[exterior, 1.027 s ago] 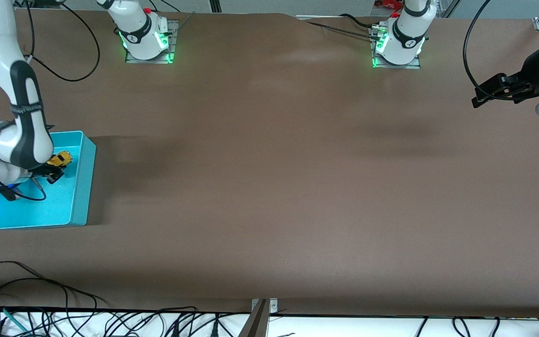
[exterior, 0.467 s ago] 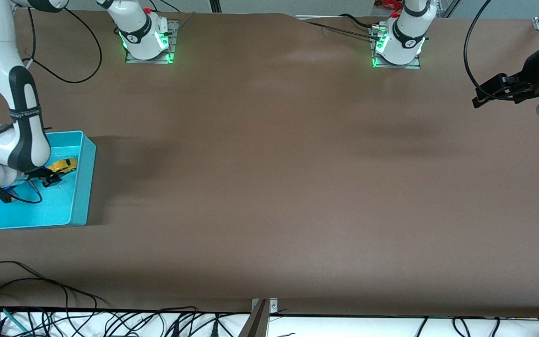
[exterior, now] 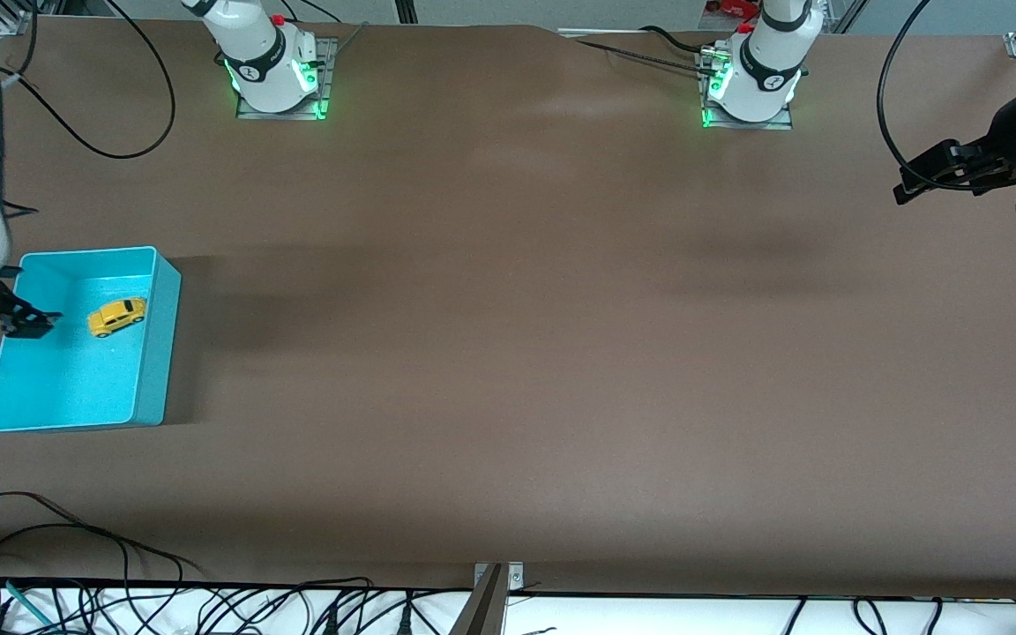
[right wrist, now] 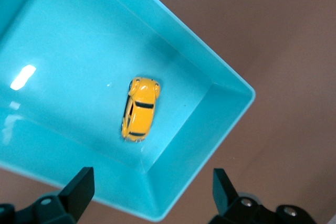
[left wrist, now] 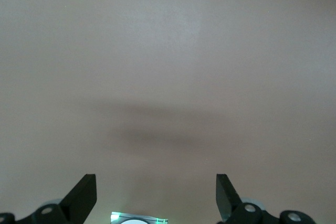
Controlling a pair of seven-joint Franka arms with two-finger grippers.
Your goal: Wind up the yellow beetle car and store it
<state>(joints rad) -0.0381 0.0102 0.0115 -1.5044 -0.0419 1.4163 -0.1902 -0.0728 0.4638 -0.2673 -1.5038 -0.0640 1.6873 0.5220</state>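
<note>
The yellow beetle car (exterior: pixel 116 317) sits on its wheels inside the turquoise bin (exterior: pixel 158 353) — apparently stored. The right hand (exterior: pixel 27 324), fingers apart and empty, hangs over the bin's edge. The left hand (exterior: pixel 909 187) waits, fingers spread, over bare tabletop (exterior: pixel 517 353).

White arms (exterior: pixel 773 53) with black joint bands, green-lit bases, black cables and black tools (exterior: pixel 945 168)

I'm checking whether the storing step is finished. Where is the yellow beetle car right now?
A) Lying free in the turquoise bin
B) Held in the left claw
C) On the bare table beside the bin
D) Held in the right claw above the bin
A: the yellow beetle car lies on the turquoise bin floor, with the open right claw clear of it.
</note>
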